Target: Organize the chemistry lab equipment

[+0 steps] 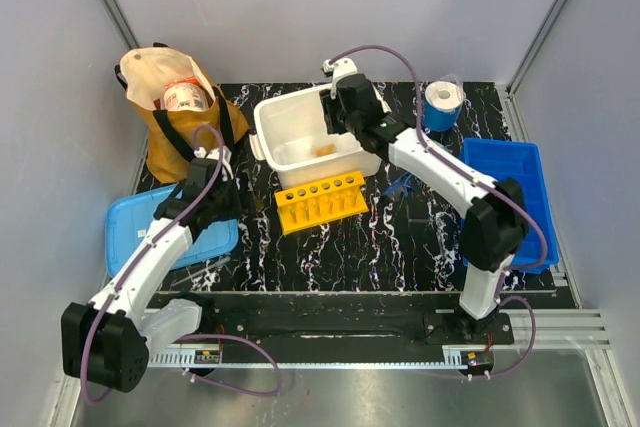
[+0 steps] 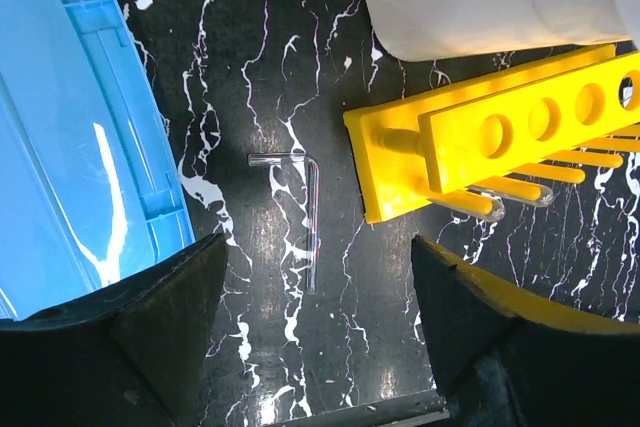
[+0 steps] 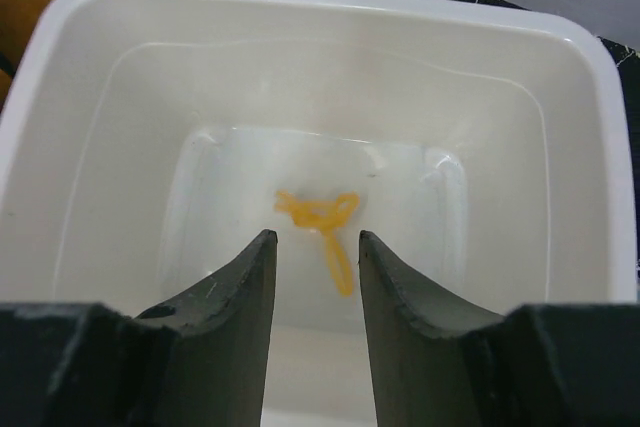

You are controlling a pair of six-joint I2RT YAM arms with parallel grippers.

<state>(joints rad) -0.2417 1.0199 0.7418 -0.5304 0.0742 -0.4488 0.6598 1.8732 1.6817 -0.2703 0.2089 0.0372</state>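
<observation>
Now the right jaws, narrowly parted, hang over the yellow-orange knotted piece in the white tub; the left jaws stand wide above a bent clear tube.

I see a tiny yellow-orange knotted piece lying flat on the floor of the white tub. A thin clear tube, bent at a right angle, lies flat on the black marbled table near the yellow rack. Two clear test tubes sit in the rack.

White arms, black joints (purple cables looping).
</observation>
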